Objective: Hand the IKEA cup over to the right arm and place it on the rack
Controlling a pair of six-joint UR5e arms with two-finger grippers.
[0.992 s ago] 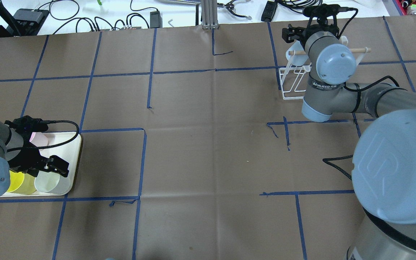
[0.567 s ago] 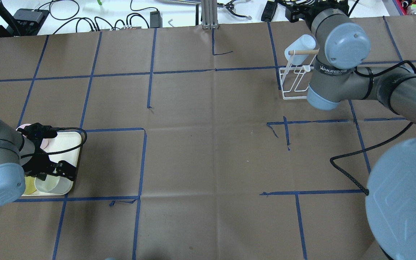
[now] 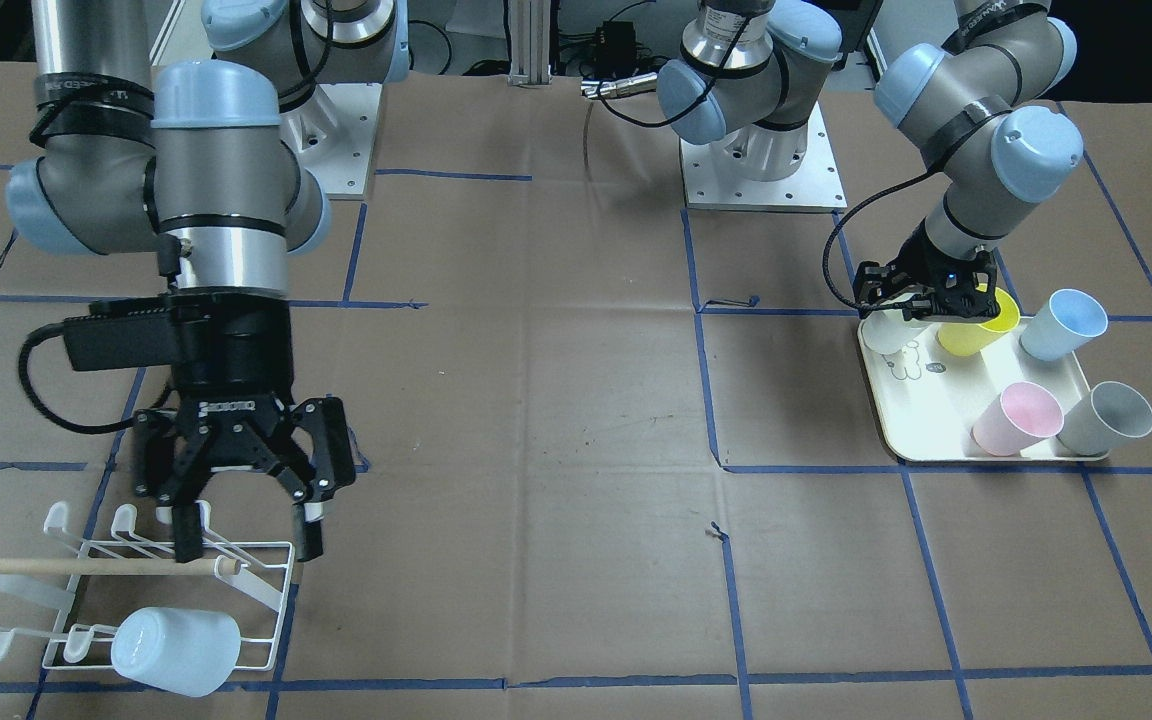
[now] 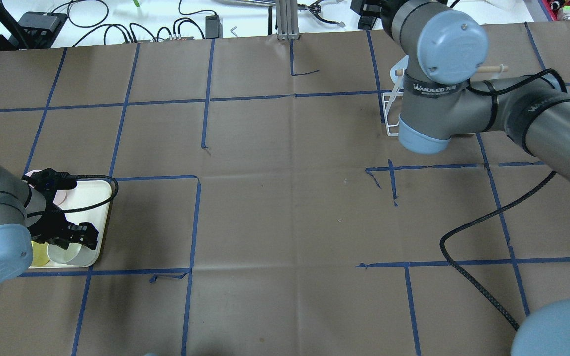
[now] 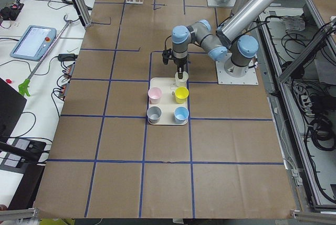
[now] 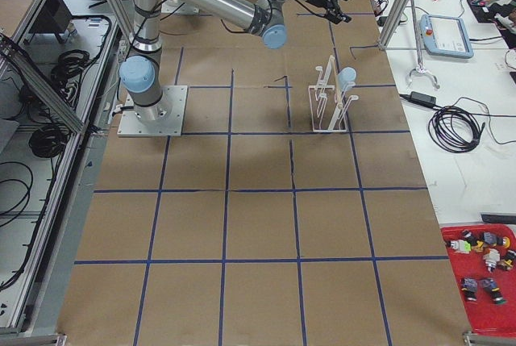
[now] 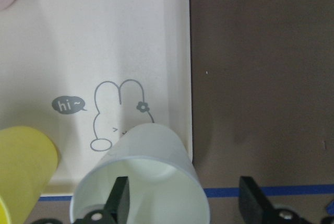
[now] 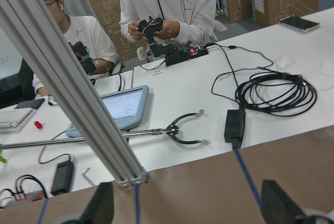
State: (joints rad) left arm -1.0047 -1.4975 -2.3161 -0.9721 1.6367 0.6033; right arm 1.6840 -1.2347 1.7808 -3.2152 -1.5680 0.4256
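- Across the whole scene spreads the brown-paper-covered table (image 4: 285, 198), marked into squares with blue tape.
- Over the rack reaches the silver-tubed right arm (image 4: 463, 113) with pale blue joint caps. Its black two-finger right gripper (image 3: 246, 540) is held high above the rack, pointing out past the table edge, fingers spread wide with nothing between them.
- The silver left arm (image 3: 986, 160) bends down over the tray. Its black left gripper (image 7: 185, 198) is parted, one finger inside the white cup and the other outside, clear of the wall.
- The low white wire rack (image 3: 151, 585) with a pale wooden dowel across it stands near the table edge far from the robot. A pale blue plastic cup (image 3: 176, 650) sits mouth-down on one prong.
- The cream rounded plastic tray (image 3: 896, 440) bears a rabbit drawing.
- The translucent white plastic cup (image 7: 151, 145) stands at one corner of the tray, partly over the rabbit and just beside a yellow plastic cup (image 3: 976, 325).
- A sky-blue cup (image 3: 1061, 325), a pink cup (image 3: 1016, 420) and a grey cup (image 3: 1106, 420) share the tray.
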